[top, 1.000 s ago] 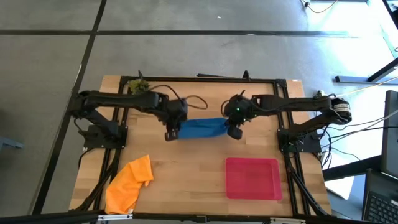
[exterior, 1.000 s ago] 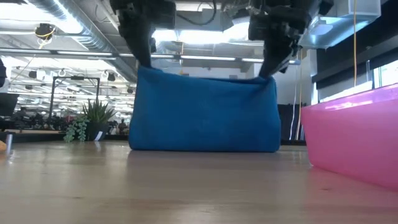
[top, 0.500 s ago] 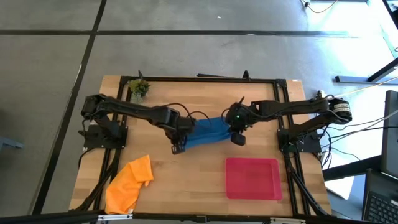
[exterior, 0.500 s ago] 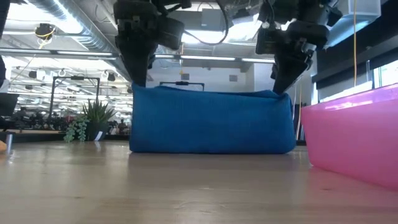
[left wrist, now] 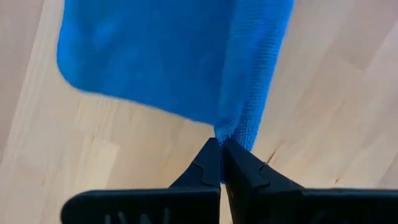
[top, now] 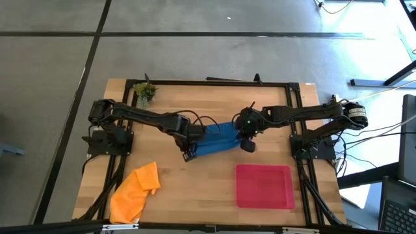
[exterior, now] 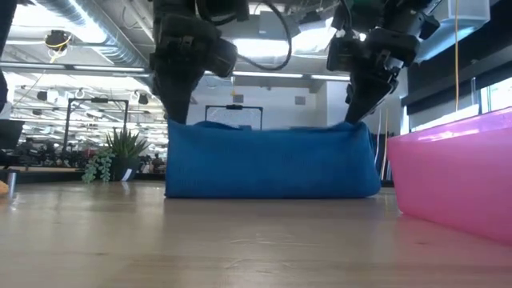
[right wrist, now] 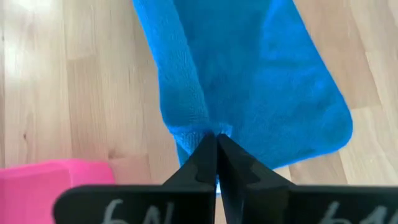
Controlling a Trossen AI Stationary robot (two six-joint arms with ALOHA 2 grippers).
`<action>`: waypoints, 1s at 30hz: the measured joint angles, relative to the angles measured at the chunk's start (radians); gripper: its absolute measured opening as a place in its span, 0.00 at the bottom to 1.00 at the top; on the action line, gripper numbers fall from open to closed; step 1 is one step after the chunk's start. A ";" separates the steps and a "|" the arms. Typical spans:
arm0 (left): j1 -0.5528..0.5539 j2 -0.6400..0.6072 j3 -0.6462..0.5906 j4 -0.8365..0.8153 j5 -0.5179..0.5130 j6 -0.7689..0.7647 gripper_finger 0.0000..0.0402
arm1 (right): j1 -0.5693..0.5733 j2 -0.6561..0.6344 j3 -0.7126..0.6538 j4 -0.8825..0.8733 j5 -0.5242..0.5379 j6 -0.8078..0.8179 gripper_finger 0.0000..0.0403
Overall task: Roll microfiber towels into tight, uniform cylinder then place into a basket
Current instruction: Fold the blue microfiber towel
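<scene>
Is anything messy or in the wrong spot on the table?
The orange towel lies crumpled at the table's corner. The blue towel sits slightly askew, pinched by the left hand and right hand.

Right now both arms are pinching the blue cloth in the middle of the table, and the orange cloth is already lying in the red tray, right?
Not quite. The left gripper and right gripper do pinch the blue cloth, but the high view shows the orange cloth lying on the table, apart from the red tray.
</scene>
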 joint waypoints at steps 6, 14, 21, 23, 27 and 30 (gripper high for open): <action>0.000 0.051 0.002 0.004 -0.003 -0.021 0.00 | -0.002 0.047 -0.001 0.028 0.005 -0.022 0.01; 0.019 0.098 0.001 0.008 -0.026 -0.009 0.00 | -0.018 0.102 -0.001 0.050 0.055 -0.077 0.01; 0.061 0.097 0.002 0.010 -0.084 0.011 0.00 | -0.059 0.105 -0.001 0.050 0.098 -0.087 0.01; 0.074 0.099 0.002 0.015 -0.085 0.017 0.00 | -0.068 0.105 -0.001 0.052 0.108 -0.089 0.01; 0.095 0.104 0.002 0.017 -0.098 0.018 0.00 | -0.078 0.105 -0.001 0.054 0.109 -0.090 0.01; 0.103 0.104 0.002 0.018 -0.111 0.018 0.00 | -0.078 0.105 -0.001 0.057 0.109 -0.106 0.01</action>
